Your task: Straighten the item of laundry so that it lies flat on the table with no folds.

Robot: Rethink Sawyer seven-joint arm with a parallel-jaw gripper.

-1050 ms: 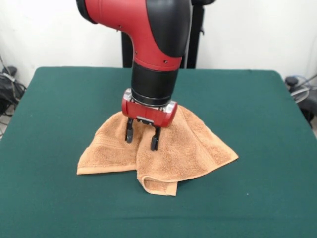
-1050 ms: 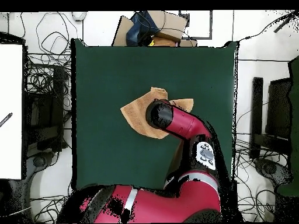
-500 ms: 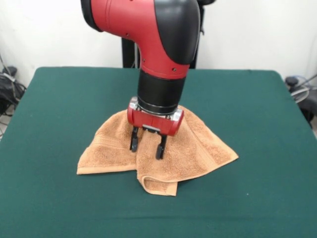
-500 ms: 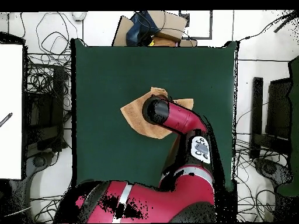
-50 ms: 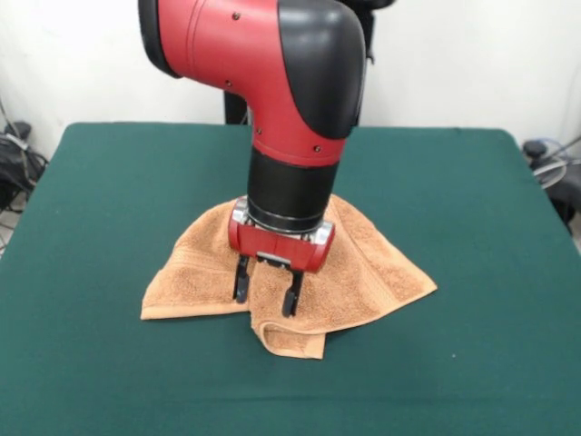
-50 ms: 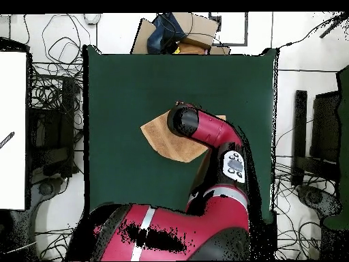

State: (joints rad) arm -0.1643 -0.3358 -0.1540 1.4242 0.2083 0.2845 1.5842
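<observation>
While my black two-fingered pincer (image 5: 265,292) hangs wide and empty, the orange-tan terry towel's folded-under corner (image 5: 292,340) lies just nearer the camera (apparently doubled) on the dark green table (image 5: 109,209).

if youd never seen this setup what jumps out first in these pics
The big red and black arm dominates, coming down at the middle of the green table. Its gripper hangs open just over a rumpled orange-tan towel, near the folded-over flap at the towel's front edge. From overhead, the arm covers much of the towel, and tangled cables surround the table.
</observation>
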